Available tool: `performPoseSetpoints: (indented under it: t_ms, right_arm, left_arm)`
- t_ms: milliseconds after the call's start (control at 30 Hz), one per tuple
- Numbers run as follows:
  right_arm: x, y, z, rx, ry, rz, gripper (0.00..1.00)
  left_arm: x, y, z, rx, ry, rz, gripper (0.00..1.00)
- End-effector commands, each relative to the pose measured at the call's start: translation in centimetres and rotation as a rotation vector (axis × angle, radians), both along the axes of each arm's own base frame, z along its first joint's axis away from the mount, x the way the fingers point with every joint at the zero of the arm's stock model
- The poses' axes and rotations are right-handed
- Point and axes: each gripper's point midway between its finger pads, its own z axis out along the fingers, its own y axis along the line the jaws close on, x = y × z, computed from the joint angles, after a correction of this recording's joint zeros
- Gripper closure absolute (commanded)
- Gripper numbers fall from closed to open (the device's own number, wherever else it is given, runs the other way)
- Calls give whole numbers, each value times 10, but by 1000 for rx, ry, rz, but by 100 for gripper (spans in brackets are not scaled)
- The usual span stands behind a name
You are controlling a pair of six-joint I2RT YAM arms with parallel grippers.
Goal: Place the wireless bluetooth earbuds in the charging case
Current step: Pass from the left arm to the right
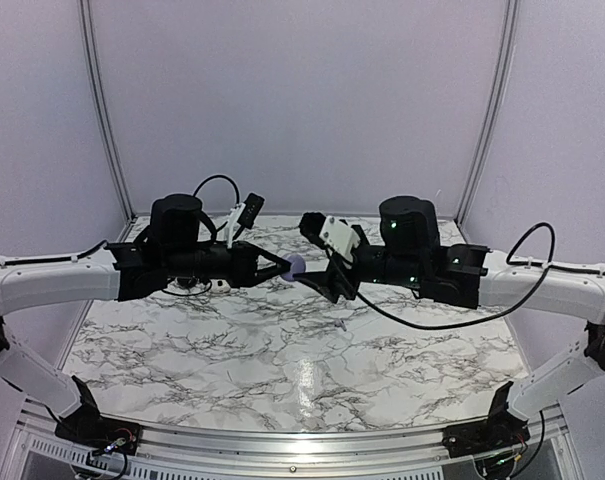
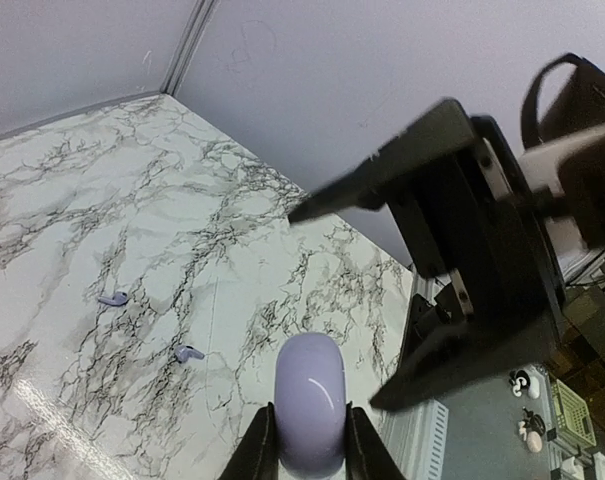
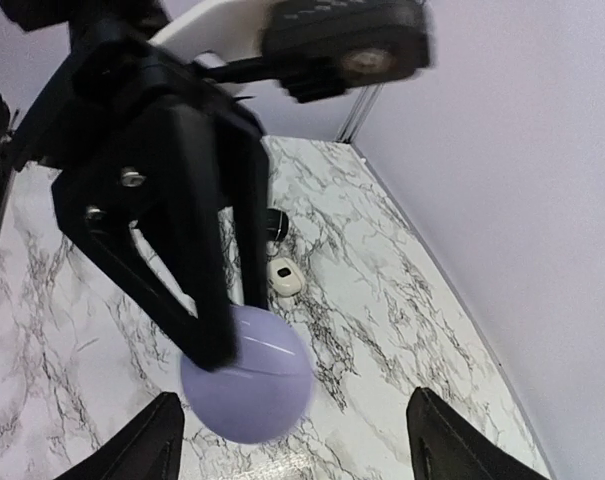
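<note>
Hazard: case slipping from a mid-air grip

The left gripper is clamped on the lilac charging case and holds it in the air above the marble table, between the two arms. The right gripper stands spread, with one finger on each side of the case, and no contact is visible.

Risks:
- The case is rounded and glossy and is pinched only across its narrow sides. An off-centre push or pry from the right fingers would probably twist it out of the grip and drop it.
- The two grippers are very near each other. A small misalignment could make the fingers strike each other.

Containers:
- The lilac case appears closed. A seam line shows, but the inside cannot be seen.
- Both lilac earbuds lie loose on the table, outside the case.
- A white case and a black item also rest on the table. Their contents cannot be seen.
</note>
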Motion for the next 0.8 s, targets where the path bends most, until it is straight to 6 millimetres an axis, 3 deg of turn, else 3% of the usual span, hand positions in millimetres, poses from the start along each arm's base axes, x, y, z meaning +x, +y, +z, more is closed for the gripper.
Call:
performPoseSetpoints:
  t_ms: [0,200,400,767]
  right_arm:
    - [-11,-11,25,134,126,118,27]
    - [-31,-7,17,145,304,261,39]
    - [-54,2,18,173,418,408,40]
    - [-54,15,21,196,498,448,46]
  left_arm:
    - [-22,11,22,-30,-152,-77,93]
    - [-41,21,28,-39,-246,-144,93]
    - [-49,28,38,-45,-332,-149,93]
    - [-61,22,34,-36,-355,-198,93]
